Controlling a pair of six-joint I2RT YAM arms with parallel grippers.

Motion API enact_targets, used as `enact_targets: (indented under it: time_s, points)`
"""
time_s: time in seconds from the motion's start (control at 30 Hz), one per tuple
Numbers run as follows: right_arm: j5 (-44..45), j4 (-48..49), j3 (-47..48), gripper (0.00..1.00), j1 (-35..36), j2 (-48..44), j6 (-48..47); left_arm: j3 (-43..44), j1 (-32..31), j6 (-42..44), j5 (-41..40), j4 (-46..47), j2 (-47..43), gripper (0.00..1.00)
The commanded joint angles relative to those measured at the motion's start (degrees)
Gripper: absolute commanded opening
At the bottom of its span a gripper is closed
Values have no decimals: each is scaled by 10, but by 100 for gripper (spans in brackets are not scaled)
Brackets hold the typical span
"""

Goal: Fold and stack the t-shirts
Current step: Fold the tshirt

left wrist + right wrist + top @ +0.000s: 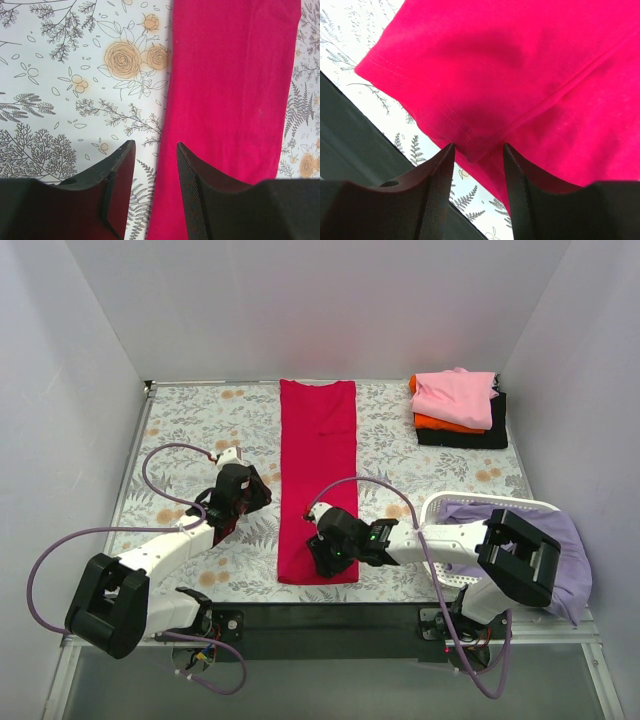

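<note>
Both sets of fingers stand half-parted and empty, the right gripper [479, 152] straddling the near hem of the crimson t-shirt [318, 460], a long strip on the table [200, 420], the left gripper [156, 150] over its left edge, so each should close squarely on every layer before lifting.

Left arm [160, 550] reaches from its base toward one o'clock, left gripper [155, 146] angled downward, jaws parted; right arm [445, 538] stretches low toward nine o'clock, right gripper [478, 147] jaws likewise parted.

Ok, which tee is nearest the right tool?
The crimson-red tee, the long strip mid-table, its near end at the right tool; the folded stack sits far right.
</note>
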Motion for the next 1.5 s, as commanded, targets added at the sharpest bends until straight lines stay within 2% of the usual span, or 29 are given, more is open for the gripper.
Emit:
enact_targets:
  time_s: [0.0, 0.17, 0.3, 0.37, 0.8, 1.07, 1.17, 1.27, 1.37, 1.4, 1.47]
  points:
    - [-9, -3, 23, 38, 5, 11, 0, -1, 2, 8, -4, 2, -3, 37]
    - [-8, -7, 23, 25, 6, 6, -2, -2, 3, 9, -6, 1, -2, 37]
    - [2, -15, 21, 6, 6, -6, 0, -1, 4, 10, -6, 2, 2, 37]
    - [3, -18, 18, 1, 7, -10, 2, -1, 4, 10, -7, 2, 3, 37]
    - [22, -83, 27, 1, 23, -16, 18, 7, 6, 15, -7, -8, 22, 37]
    - [73, -129, 30, 1, 28, -20, 24, 13, 6, 22, -7, -13, 38, 37]
    - [83, -133, 30, 5, 28, -24, 24, 15, 6, 27, 3, -13, 43, 37]
    - [98, -145, 30, 14, 28, -32, 23, 6, 6, 25, 19, -6, 35, 36]
    - [128, -160, 30, 29, 28, -59, 25, -16, 4, 15, 41, 2, 11, 36]
    - [138, -163, 28, 38, 28, -79, 27, -25, 4, 9, 53, 7, 3, 35]
    - [158, -165, 16, 46, 27, -102, 29, -48, -1, -14, 83, 16, -30, 35]
